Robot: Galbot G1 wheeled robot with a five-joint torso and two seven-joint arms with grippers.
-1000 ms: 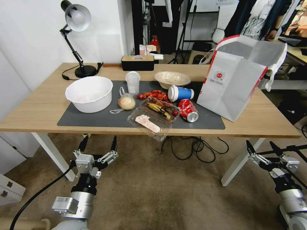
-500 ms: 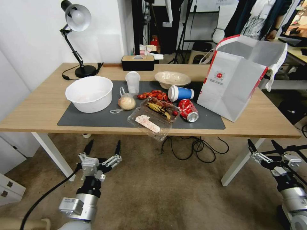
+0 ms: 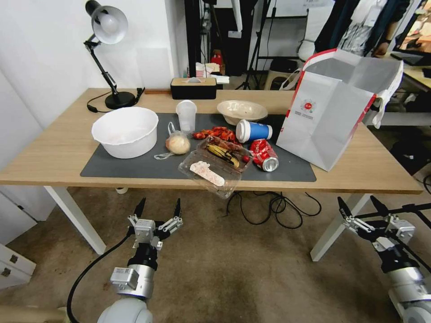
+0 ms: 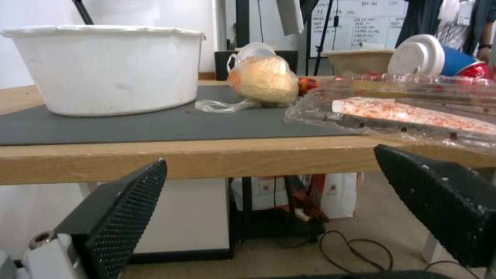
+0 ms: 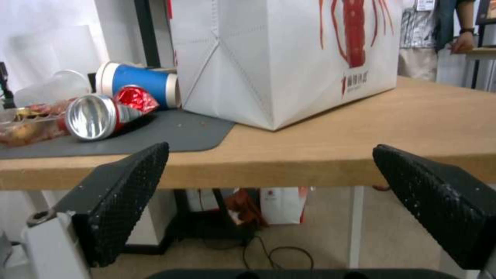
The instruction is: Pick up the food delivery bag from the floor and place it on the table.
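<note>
The food delivery bag (image 3: 334, 107) stands upright on the counter (image 3: 54, 152), up and ahead of the right pincer (image 3: 358, 210), whose fingers are spread with nothing between them. The right wrist view adds a large red print on the bag's side (the head view has a small round logo). The left pincer (image 3: 158, 207), also spread and empty, hangs over the floor (image 3: 233, 269) below the counter's front edge.

left gripper (image 3: 158, 206): low, fwd of body, fingers spread wide, tips pointing up/fwd. right gripper (image 3: 357, 207): low at right side, fingers likewise apart, holding nothing.
</note>
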